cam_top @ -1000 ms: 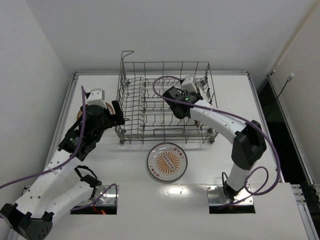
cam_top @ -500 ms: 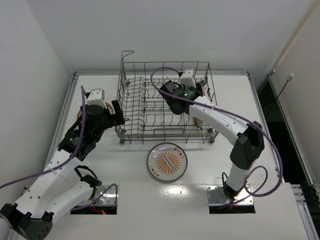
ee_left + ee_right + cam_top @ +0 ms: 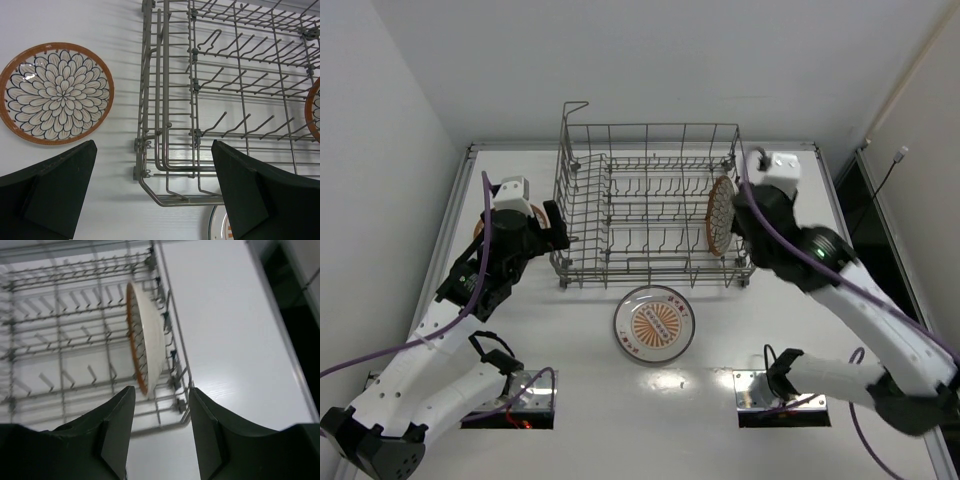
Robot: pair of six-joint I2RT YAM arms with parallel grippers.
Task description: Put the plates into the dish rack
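Observation:
The grey wire dish rack (image 3: 650,262) stands at mid-table. One lattice plate (image 3: 720,215) stands upright between the tines at its right end. The sunburst plate (image 3: 655,322) lies flat on the table in front of the rack. A petal-patterned plate (image 3: 56,93) lies flat left of the rack, mostly hidden by my left arm in the top view. My left gripper (image 3: 555,228) is open and empty over the rack's near-left corner (image 3: 150,190). My right gripper (image 3: 745,205) is open and empty, above and to the right of the upright plate (image 3: 147,340).
The table's right edge runs beside the rack, with a dark gap beyond it (image 3: 295,300). White walls close in at the left and back. A raised wire loop (image 3: 577,105) stands at the rack's far-left corner.
My right gripper has pulled out of the rack and up to the right, leaving the lattice plate standing at the rack's right end. The left arm has not moved.

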